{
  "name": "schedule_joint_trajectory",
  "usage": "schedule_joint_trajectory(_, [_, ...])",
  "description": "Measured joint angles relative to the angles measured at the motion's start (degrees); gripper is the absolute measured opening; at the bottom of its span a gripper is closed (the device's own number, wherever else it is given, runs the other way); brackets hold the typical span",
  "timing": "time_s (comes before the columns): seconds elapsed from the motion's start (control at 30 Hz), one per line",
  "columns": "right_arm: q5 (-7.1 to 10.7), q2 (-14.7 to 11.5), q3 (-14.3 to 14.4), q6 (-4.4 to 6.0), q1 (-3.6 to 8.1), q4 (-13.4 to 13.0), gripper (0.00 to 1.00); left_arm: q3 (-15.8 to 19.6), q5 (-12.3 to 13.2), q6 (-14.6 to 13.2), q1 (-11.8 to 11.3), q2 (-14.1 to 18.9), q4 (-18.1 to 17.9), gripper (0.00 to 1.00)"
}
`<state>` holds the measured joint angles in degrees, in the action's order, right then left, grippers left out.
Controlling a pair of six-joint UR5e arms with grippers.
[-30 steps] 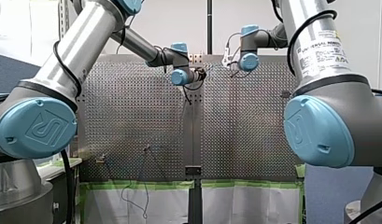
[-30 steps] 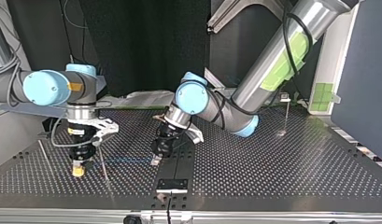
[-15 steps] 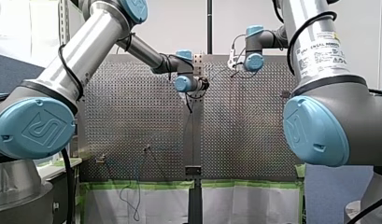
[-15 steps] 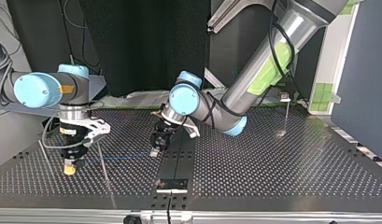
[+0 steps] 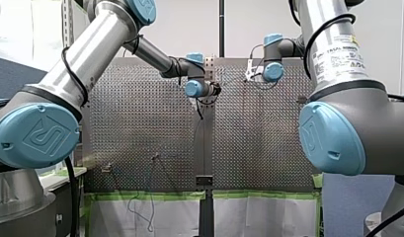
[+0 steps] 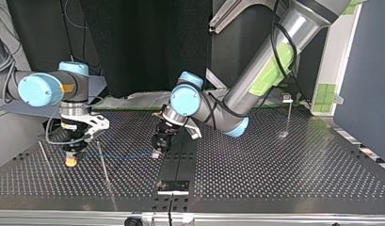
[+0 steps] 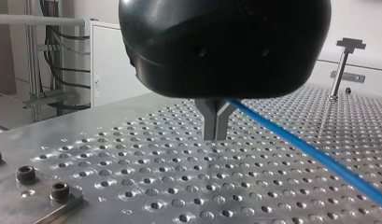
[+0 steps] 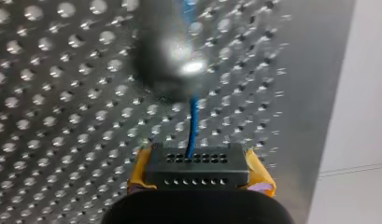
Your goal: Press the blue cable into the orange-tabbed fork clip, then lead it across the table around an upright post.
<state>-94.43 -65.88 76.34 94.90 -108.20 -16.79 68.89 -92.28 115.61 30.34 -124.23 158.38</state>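
Cable run: the blue cable is stretched just above the perforated worktop, spanning straight from my left claw to my right claw.

Left claw: the metal fingers are brought fully together, tips near the worktop surface. The blue cable leaves them at one side, so this claw is clamped on it.

Right claw: it sits well apart from the left claw, along the cable. In the right wrist view the cable enters the middle of a black perforated block flanked by yellow pads, and this claw is likewise closed on it. Ahead, the cable runs to a blurred dark shape that cannot be identified.

Markings: a white label on my right arm reads UNIVERSAL ROBOTS. Its smaller lines cannot be read.

Upright post with a cross-piece head stands well apart from the left claw, on the same side as the right claw.

Black plate sits near the left claw, at the worktop edge.
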Motion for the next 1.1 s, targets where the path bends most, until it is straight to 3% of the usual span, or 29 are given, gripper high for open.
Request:
schedule_joint_trajectory(0.67, [-0.14,5.8,1.0,-0.46,0.17,-0.3,0.0,0.0,-0.9,-0.1,-0.1,0.0,-0.2,0.0])
schedule_joint_trajectory(1.03, [-0.37,6.7,1.9,-0.95,0.54,-0.6,0.0,0.0,-2.3,-0.4,0.0,0.0,-0.2,0.0])
schedule_joint_trajectory(1.07, [-0.36,6.8,2.0,-1.03,0.59,-0.6,0.0,0.0,-2.3,-0.4,0.0,0.0,-0.2,0.07])
schedule_joint_trajectory(1.1, [-0.35,6.9,2.0,-1.07,0.62,-0.6,0.0,0.0,-2.4,-0.4,0.0,0.0,-0.1,0.07])
